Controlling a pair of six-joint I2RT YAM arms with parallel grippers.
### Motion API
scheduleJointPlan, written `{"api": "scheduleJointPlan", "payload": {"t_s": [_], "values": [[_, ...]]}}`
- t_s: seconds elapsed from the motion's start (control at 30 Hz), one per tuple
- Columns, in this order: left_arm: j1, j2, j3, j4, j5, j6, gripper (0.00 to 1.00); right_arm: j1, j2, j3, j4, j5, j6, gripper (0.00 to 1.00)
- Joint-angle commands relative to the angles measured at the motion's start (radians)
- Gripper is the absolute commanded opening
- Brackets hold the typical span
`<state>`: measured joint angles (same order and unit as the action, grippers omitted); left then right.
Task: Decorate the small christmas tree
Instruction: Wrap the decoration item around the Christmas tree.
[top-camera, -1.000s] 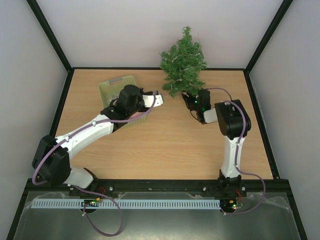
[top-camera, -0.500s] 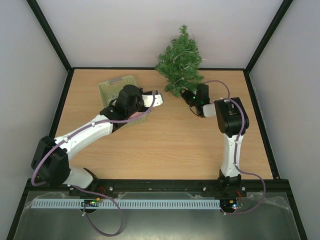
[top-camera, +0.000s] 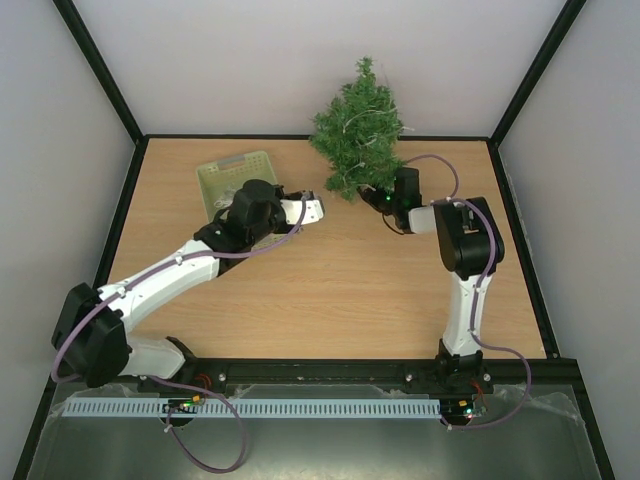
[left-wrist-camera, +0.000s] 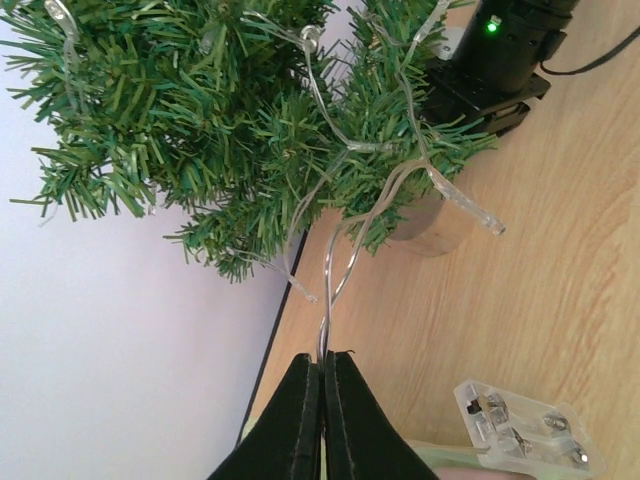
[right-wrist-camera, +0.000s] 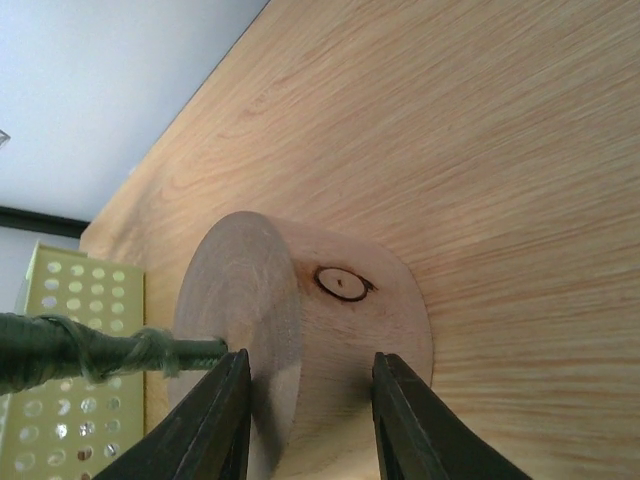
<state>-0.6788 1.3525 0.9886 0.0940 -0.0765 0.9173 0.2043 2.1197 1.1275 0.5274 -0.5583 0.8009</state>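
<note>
**Ann:** Fingers (left-wrist-camera: 292, 425) of the left gripper (left-wrist-camera: 322, 362) were pressed flat together there, with the thin clear wire of the light string (left-wrist-camera: 345, 250) pinched right at their tips.

**Ben:** And that wire ran up from the tips into the small christmas tree (left-wrist-camera: 230, 120), looping through the green needles, little clear bulbs dotted along it.

**Ann:** Down by the left wrist was a clear battery box (left-wrist-camera: 525, 435), over the basket's rim.

**Ben:** Over to the right gripper (right-wrist-camera: 312, 358): its fingers (right-wrist-camera: 215, 430) stood at a narrow gap, one on each side of the tree's round wooden base (right-wrist-camera: 300, 320), both against the wood. A proper grip, that.

**Ann:** From above, the tree was at the far edge of the table, right of the middle, and it was tilted, its top leaning away to the far left.

**Ben:** Whether the base touched the tabletop, I couldn't tell.

**Ann:** The pale green basket (top-camera: 232, 172) sat far left, the left arm lying across its near corner, well apart from the tree.
</note>
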Motion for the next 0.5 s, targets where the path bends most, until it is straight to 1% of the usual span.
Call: {"api": "scheduleJointPlan", "payload": {"t_s": [0.0, 0.17, 0.47], "values": [[-0.004, -0.061, -0.036, -0.010, 0.042, 0.009, 0.02, 0.008, 0.006, -0.077, -0.224, -0.033, -0.122, 0.30], [-0.007, -0.084, -0.044, -0.030, 0.075, 0.011, 0.02, 0.008, -0.027, -0.084, -0.298, -0.020, -0.220, 0.30], [-0.040, -0.125, -0.064, -0.048, 0.106, 0.018, 0.02, 0.008, -0.075, -0.142, -0.374, 0.010, -0.320, 0.30]]}}
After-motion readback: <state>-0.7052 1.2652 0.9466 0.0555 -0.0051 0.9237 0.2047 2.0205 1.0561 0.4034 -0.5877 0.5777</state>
